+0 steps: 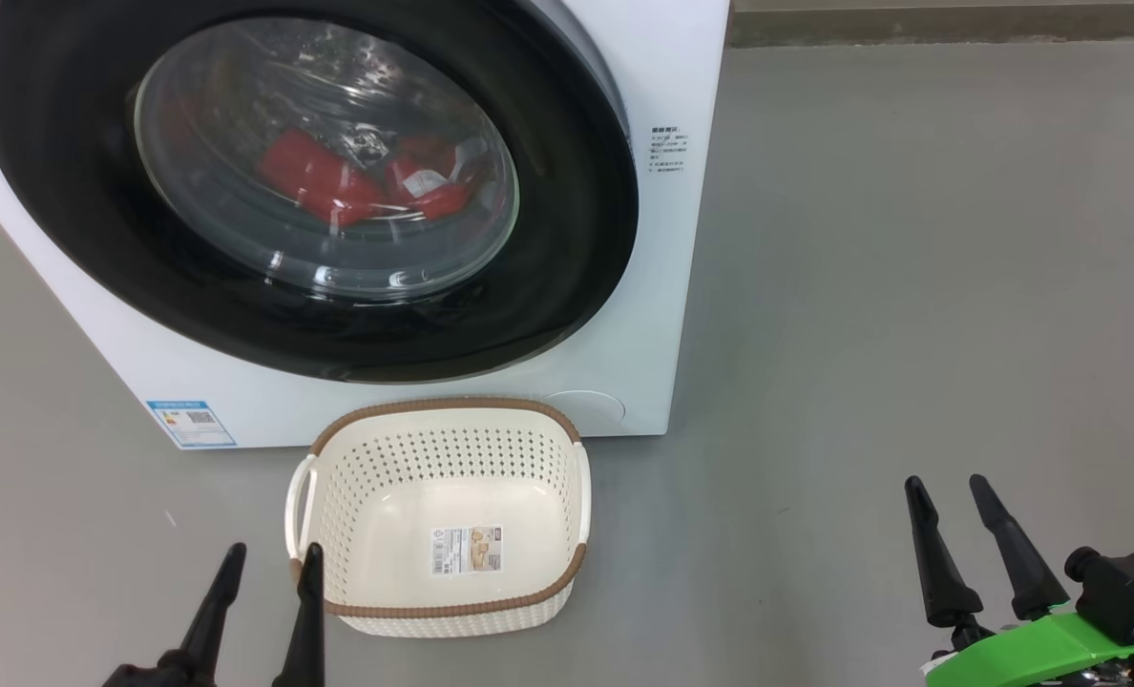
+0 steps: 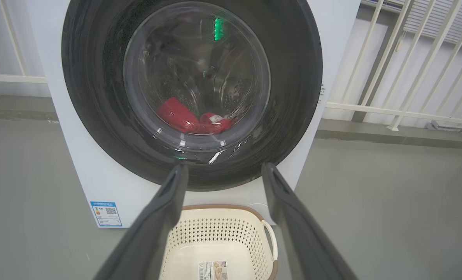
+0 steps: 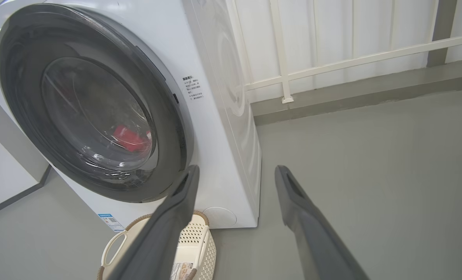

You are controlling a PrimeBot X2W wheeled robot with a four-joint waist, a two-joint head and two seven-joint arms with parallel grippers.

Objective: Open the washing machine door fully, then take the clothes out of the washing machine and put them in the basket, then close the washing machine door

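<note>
Our left tool [image 1: 273, 551], at the lower left of the head view, stands spread wide with nothing in its grasp. Our right tool [image 1: 945, 482], at the lower right, is just as wide apart and just as empty. Just beside the left tool, the small cream-white perforated plastic basket [image 1: 443, 408] with a brown woven rim sits on the grey floor [image 1: 863, 286], holding no garment. Above it, in the upper left, the large round glossy black washing machine door [image 1: 338, 324] appears shut against the big white front-loading washing machine [image 1: 662, 286]. Behind its glass lie the soft bright red clothes [image 1: 338, 186]. We judge that no step is done yet: opening the door, moving the clothes to the basket and closing the door all remain.
</note>
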